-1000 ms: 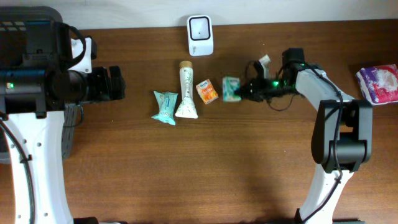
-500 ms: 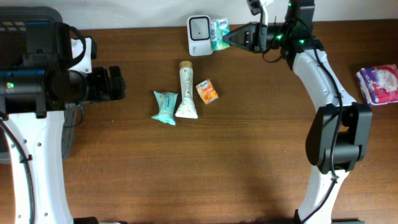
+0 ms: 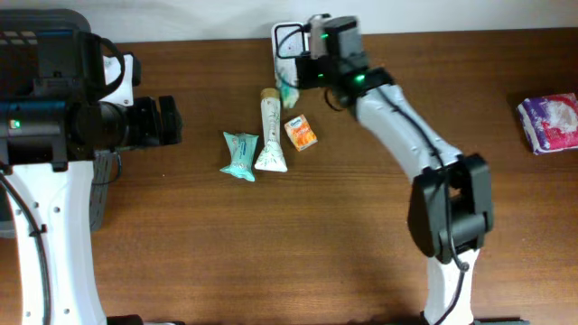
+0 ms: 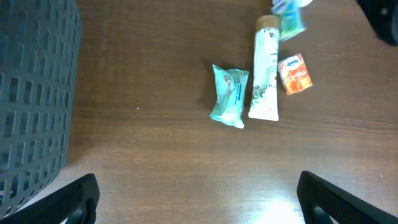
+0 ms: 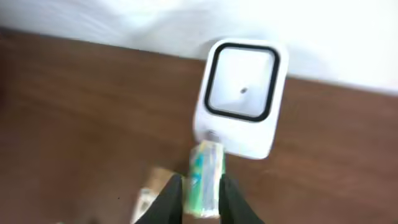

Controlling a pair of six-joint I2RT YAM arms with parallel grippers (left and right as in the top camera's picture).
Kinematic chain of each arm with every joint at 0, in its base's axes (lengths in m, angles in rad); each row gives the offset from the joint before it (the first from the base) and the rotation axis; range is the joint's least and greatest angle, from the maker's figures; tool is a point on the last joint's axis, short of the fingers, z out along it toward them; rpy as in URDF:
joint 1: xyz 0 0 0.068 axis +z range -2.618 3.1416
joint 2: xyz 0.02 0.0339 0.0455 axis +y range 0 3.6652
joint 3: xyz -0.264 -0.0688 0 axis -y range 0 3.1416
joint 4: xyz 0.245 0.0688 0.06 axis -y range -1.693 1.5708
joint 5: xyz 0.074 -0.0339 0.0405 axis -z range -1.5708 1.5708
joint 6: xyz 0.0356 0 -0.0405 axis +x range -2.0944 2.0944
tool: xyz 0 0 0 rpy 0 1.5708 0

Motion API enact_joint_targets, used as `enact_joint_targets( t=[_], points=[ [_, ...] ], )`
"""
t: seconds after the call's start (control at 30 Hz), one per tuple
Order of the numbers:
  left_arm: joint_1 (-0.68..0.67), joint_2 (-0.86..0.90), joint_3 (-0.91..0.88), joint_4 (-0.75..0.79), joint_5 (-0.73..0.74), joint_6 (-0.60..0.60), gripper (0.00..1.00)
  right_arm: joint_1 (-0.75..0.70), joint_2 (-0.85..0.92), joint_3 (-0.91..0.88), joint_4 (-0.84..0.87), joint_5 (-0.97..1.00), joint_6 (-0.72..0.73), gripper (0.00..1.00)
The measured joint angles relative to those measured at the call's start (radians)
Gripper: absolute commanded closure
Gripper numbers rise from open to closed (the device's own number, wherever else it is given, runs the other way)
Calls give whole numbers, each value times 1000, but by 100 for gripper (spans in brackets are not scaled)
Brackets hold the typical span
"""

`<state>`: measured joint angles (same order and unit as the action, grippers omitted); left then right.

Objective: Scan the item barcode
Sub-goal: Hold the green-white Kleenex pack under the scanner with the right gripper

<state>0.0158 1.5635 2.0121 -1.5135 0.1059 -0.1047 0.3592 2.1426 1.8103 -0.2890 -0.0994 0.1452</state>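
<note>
Both arms are built of smooth white shells joined by black cylindrical joints. The right arm (image 3: pixel 397 117) has a small green light (image 3: pixel 358 79) near its wrist, with thin black cables (image 3: pixel 336 97) beside it. The left arm (image 3: pixel 45 208) has a bulky black housing, its own green lamp (image 3: pixel 13 124) and a black cord (image 3: pixel 34 226) along its white link. The left end effector (image 3: pixel 167 120) is black with broad matte fingers (image 4: pixel 71 202). The right end effector (image 5: pixel 200 202) has slim black ones.
</note>
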Motion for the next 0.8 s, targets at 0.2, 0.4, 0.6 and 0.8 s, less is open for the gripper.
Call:
enact_joint_targets(
  t=[0.2, 0.4, 0.6, 0.8],
  points=[
    [0, 0, 0, 0, 0, 0, 1, 47, 0, 0, 74, 316, -246, 71],
    [0, 0, 0, 0, 0, 0, 1, -86, 89, 0, 56, -68, -5, 49],
    [0, 0, 0, 0, 0, 0, 1, -152, 122, 0, 49, -246, 172, 45],
    [0, 0, 0, 0, 0, 0, 1, -111, 244, 0, 151, -216, 150, 50]
  ],
)
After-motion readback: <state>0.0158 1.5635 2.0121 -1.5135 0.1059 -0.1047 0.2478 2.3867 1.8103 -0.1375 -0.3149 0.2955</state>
